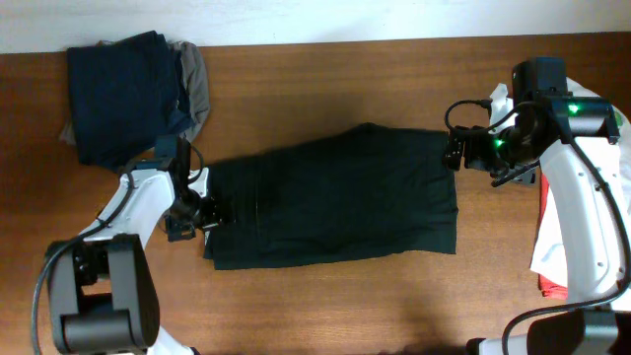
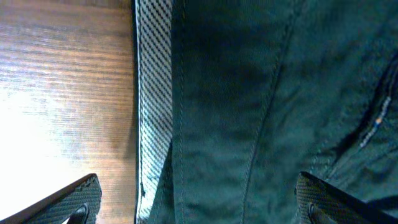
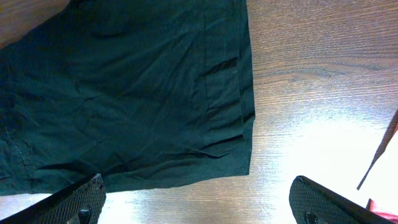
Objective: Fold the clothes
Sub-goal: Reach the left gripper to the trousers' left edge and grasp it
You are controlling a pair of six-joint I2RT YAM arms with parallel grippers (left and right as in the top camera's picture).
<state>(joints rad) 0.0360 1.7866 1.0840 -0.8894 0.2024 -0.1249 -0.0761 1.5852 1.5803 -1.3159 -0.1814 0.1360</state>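
Note:
Dark green shorts (image 1: 335, 197) lie flat across the middle of the table, waistband to the left. My left gripper (image 1: 202, 212) is open and low over the waistband end; the left wrist view shows the checked inner waistband (image 2: 152, 112) and dark fabric (image 2: 261, 106) between its spread fingers (image 2: 199, 205). My right gripper (image 1: 455, 153) is open and hovers just off the upper right corner of the shorts. The right wrist view shows the hem corner (image 3: 236, 149) and bare wood between its fingers (image 3: 199, 208).
A stack of folded dark clothes (image 1: 123, 94) with a grey piece lies at the back left. White and red clothes (image 1: 557, 247) lie at the right edge, partly behind my right arm. Bare wood shows along the front and back.

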